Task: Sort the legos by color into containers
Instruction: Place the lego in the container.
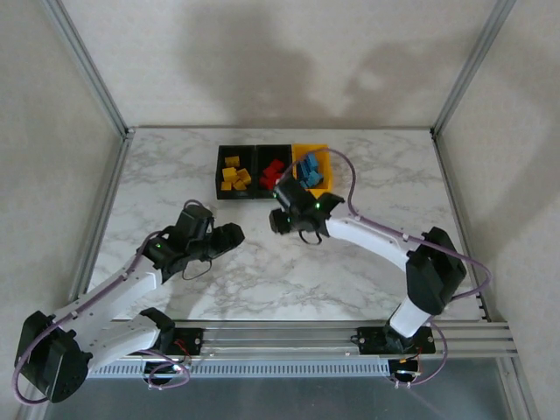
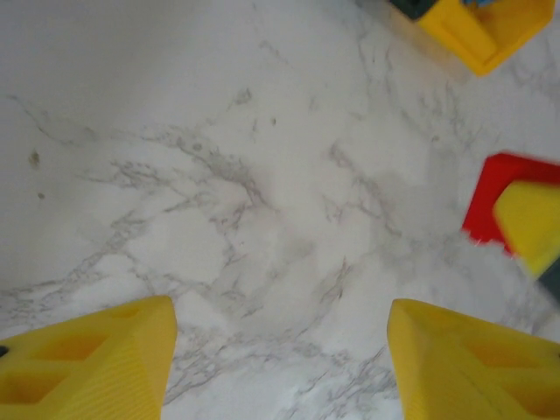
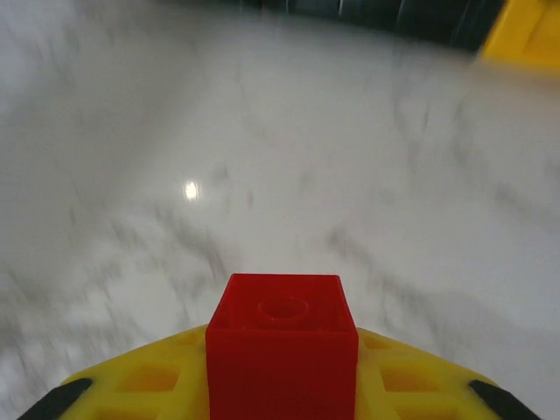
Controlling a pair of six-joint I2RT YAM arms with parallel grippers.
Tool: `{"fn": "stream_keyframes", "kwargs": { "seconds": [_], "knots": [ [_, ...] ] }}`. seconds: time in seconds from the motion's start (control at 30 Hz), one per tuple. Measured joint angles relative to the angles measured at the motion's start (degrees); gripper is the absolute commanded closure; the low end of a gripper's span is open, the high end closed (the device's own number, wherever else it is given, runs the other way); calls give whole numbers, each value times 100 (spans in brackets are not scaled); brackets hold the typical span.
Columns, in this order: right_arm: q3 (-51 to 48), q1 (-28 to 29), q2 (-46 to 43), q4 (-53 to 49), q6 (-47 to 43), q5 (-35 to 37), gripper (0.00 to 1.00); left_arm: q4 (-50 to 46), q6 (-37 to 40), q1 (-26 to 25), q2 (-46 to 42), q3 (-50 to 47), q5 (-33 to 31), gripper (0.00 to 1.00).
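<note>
Two grippers over a marble table [image 1: 280, 280], just before three joined containers [image 1: 234, 195].
My right gripper [image 1: 287, 191] pinches a red lego [image 3: 282, 341], its base cut off by the frame; my left gripper [image 2: 280, 346] gapes empty, fingers [image 2: 96, 359] partly cropped.

The white, grey-veined marble-look bench [image 3: 262, 149] is smooth and polished, with a bright glint ahead of the right arm's fingers [image 3: 149, 381]. Those fingers are matt yellow plastic moulded in an open lattice; the small red studded plastic brick [image 3: 282, 350] pressed between them is smooth with a faint sheen. The left arm's fingers [image 2: 96, 367] are the same yellow plastic, finely ribbed. Beyond them, the yellow rectangular plastic bin [image 2: 472, 31] looks smooth.
</note>
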Motion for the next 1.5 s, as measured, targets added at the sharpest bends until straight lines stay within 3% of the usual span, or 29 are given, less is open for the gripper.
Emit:
{"fn": "stream_keyframes", "kwargs": {
  "seconds": [0.2, 0.47, 0.8, 1.03, 1.23, 1.5],
  "knots": [
    [1637, -568, 1193, 20, -164, -101, 70, 129, -142, 319, -11, 267, -107, 34],
    [3539, -1113, 2743, -243, -175, -188, 69, 192, -197, 358, 98, 409, -122, 34],
    [5427, -1563, 4079, -557, -219, -275, 68, 190, -214, 387, 208, 470, -122, 34],
    [5720, -1596, 4465, -586, -260, -367, 64, 190, -260, 393, 295, 474, -122, 34],
    [5742, -1593, 4594, -584, -315, -358, 50, 188, -302, 393, 358, 474, -122, 35],
    [5742, -1593, 4599, -579, -323, -356, 48, 190, -323, 393, 358, 474, -146, 35]
  ]
}}
